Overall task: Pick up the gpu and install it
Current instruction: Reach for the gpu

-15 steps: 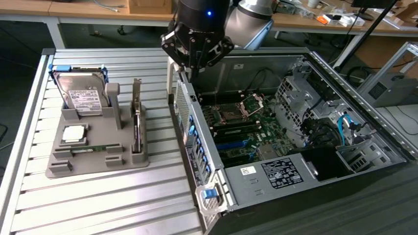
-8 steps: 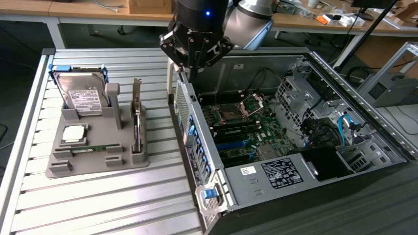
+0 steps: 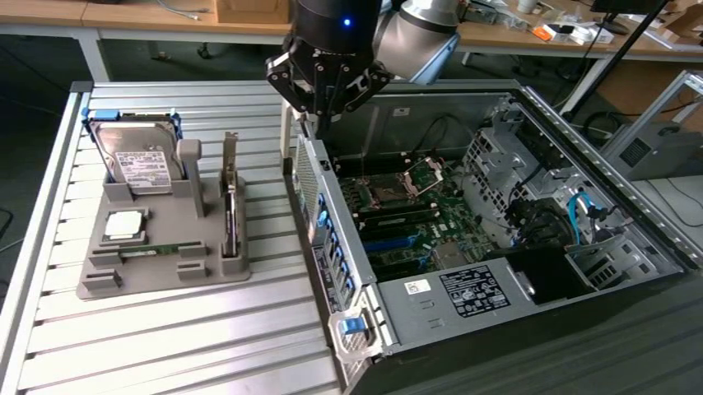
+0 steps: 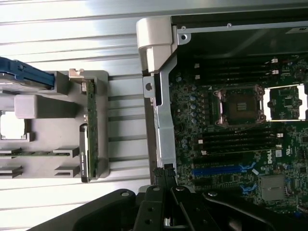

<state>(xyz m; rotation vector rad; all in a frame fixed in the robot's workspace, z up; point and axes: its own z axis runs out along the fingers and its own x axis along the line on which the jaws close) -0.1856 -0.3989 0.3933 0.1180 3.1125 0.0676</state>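
**A:** Where's the gpu?

**B:** The gpu (image 3: pixel 230 216) stands on edge in the grey holder (image 3: pixel 165 276) on the worktop (image 3: pixel 165 346), at the exterior view's left of the open case (image 3: pixel 615 222). Its long axis runs near to far. The silver bracket is at the far end, and the flat faces turn left and right.

**A:** And the arm?

**B:** The arm (image 3: pixel 417 37) comes in from the far side with its wrist pointing straight down. It is over the far end of the case's left wall, between the holder and the motherboard (image 3: pixel 407 214). It's near the gpu but apart from it.

**A:** The jaws?

**B:** Closed tight together with nothing in them. The tips hang just above that wall's edge.

**A:** Anything else in the holder?

**B:** A hard drive (image 3: pixel 137 160), upright at its far-left corner.
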